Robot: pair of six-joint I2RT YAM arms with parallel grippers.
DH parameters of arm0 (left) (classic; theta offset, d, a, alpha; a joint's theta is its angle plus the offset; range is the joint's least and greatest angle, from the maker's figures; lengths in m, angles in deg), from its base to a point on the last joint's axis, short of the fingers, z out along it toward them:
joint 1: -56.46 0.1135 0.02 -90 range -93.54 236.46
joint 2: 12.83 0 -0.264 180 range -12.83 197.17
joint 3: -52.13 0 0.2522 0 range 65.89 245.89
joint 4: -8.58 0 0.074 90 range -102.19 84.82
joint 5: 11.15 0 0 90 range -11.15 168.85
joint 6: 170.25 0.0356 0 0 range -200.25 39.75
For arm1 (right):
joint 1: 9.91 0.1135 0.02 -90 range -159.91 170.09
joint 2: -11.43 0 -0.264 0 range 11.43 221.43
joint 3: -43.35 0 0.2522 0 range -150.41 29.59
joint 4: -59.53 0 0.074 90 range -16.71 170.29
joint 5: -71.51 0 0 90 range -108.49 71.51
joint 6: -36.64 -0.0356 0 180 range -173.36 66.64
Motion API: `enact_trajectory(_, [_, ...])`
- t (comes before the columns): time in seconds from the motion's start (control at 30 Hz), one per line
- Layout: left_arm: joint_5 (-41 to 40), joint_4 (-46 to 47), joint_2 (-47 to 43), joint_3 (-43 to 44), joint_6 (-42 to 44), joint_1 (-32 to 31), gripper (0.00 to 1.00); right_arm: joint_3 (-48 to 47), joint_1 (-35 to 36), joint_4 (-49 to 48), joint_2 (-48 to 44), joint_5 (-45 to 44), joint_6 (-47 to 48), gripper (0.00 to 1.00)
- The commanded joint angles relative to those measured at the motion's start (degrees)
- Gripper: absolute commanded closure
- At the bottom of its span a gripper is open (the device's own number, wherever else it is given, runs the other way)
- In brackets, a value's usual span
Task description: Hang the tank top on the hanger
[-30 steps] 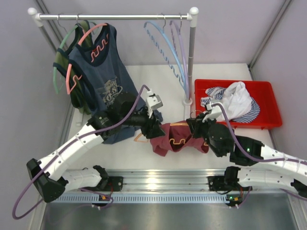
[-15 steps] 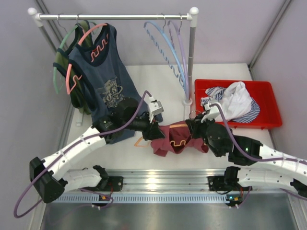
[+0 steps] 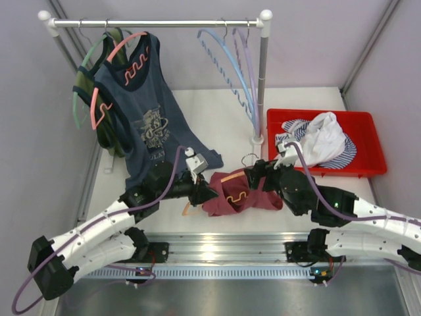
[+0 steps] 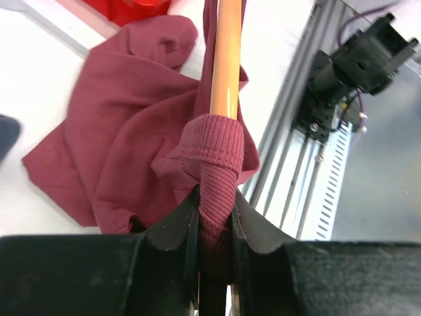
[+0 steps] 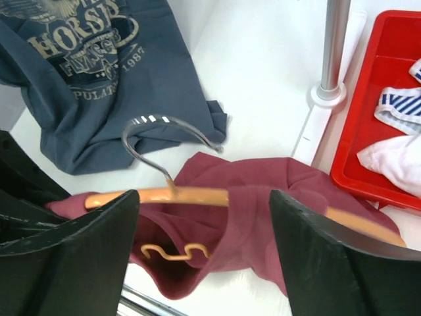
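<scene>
Red bin (image 3: 366, 124), frame right: white and striped clothes (image 3: 325, 139). Left wrist view only: left fingers (image 4: 172, 229) clamped on tank top (image 4: 122, 135) strap over hanger (image 4: 225, 59). Right fingers (image 5: 339, 260) apart.

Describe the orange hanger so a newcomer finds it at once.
From the clothes rail, come forward on the white table. The orange hanger is there, threaded in a maroon tank top; the other hangers all hang on the rail.

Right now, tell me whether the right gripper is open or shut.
Open: right gripper jaws stand wide apart, hanger seen between them, ungripped.
</scene>
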Motion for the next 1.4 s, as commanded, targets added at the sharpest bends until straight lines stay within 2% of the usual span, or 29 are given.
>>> enact_trajectory(0.0, [-5.13, 11.90, -4.15, -2.39, -3.61, -0.07, 1.00, -2.52, 0.96, 3.45, -1.35, -2.57, -1.79, 0.19])
enact_trajectory(0.1, [-10.31, 10.93, -7.93, -4.50, -4.75, -0.16, 1.00, -2.26, 0.87, 5.57, -3.19, -3.89, -3.55, 0.12])
enact_trajectory(0.13, [-13.54, 10.06, -10.38, -5.37, -4.93, -0.16, 1.00, -2.17, 0.96, 6.36, -4.41, -3.98, -4.07, 0.01])
enact_trajectory(0.33, [-25.42, 1.54, -18.21, -4.43, -6.78, -0.08, 1.00, -2.79, 0.96, 9.43, -7.32, -5.56, -4.69, 0.00])
enact_trajectory(0.37, [-31.53, -1.78, -19.10, -3.72, -7.83, -0.16, 1.00, -3.48, 0.87, 10.57, -7.41, -5.74, -4.78, 0.00])
enact_trajectory(0.43, [-36.67, -5.67, -20.59, -1.96, -8.28, -0.07, 1.00, -4.10, 0.96, 11.37, -7.59, -6.26, -4.78, 0.00])
enact_trajectory(0.53, [-44.67, -12.17, -22.09, 2.95, -7.84, -0.08, 1.00, -4.90, 0.96, 12.08, -8.20, -6.26, -4.52, 0.00])
enact_trajectory(0.6, [-48.79, -18.13, -20.17, 9.36, -6.53, -0.16, 1.00, -5.42, 0.96, 12.43, -8.38, -6.26, -4.34, 0.00])
enact_trajectory(0.83, [-61.81, -31.94, -7.79, 34.64, -5.02, -0.16, 1.00, -6.74, 0.96, 12.87, -7.86, -5.91, -4.34, 0.00])
enact_trajectory(0.93, [-63.06, -36.08, -1.91, 43.88, -3.80, -0.16, 1.00, -7.18, 0.96, 12.95, -7.85, -5.47, -4.08, 0.00])
enact_trajectory(1.1, [-63.67, -38.46, 6.45, 53.83, -2.30, 0.10, 1.00, -7.80, 0.96, 12.87, -7.68, -4.69, -3.82, 0.00])
enact_trajectory(1.23, [-61.22, -37.15, 10.16, 57.63, -0.98, 2.20, 1.00, -7.97, 0.96, 12.96, -8.03, -4.16, -3.73, 0.00])
enact_trajectory(1.37, [-56.22, -36.36, 13.32, 61.23, -0.46, 6.95, 1.00, -8.06, 0.96, 12.95, -8.47, -3.72, -3.64, 0.00])
